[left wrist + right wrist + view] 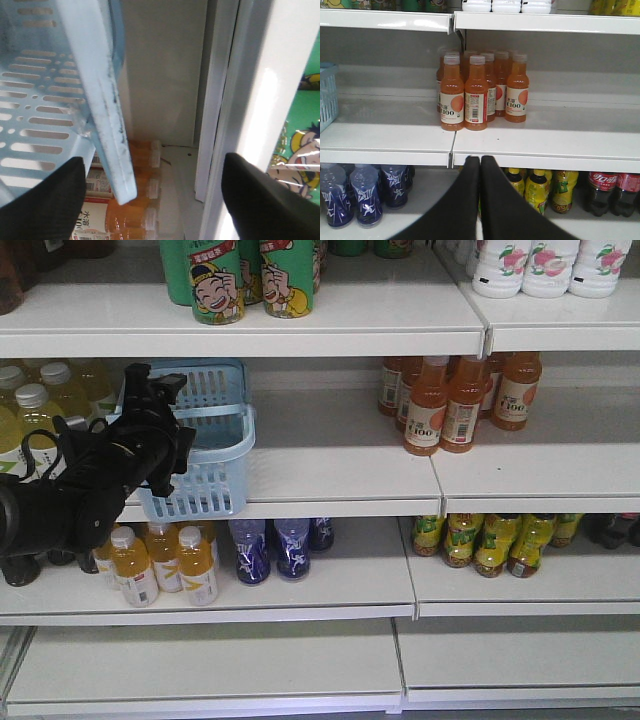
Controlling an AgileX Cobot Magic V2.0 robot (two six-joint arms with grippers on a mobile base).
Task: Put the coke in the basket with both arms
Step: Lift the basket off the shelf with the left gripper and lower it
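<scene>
Right, here is what I see on my screens:

- The white shelving point(340, 465) fills the front view. Its middle board carries the basket, with the top board close overhead.
- The basket point(200, 495) stands at the left end of that middle board, open side up. Its long axis runs from the back wall out toward me, and its near end reaches the board's front lip.
- My left arm point(70, 500) crosses in front of the basket's left side and hides part of that rim.
- The orange juice bottles point(450, 405) stand upright, well apart to the right on the same level, with bare board between.
- Yellow drink bottles point(40, 400) crowd just beside the basket on the left, behind the arm.
- Green cans point(250, 280) sit on the top board above the basket.
- The left gripper point(152, 167) has its jaws spread wide, and a pale blue edge of the basket passes between them, nearer one finger.
- The right gripper point(480, 162) has its jaws pressed together, facing the orange bottles.
</scene>
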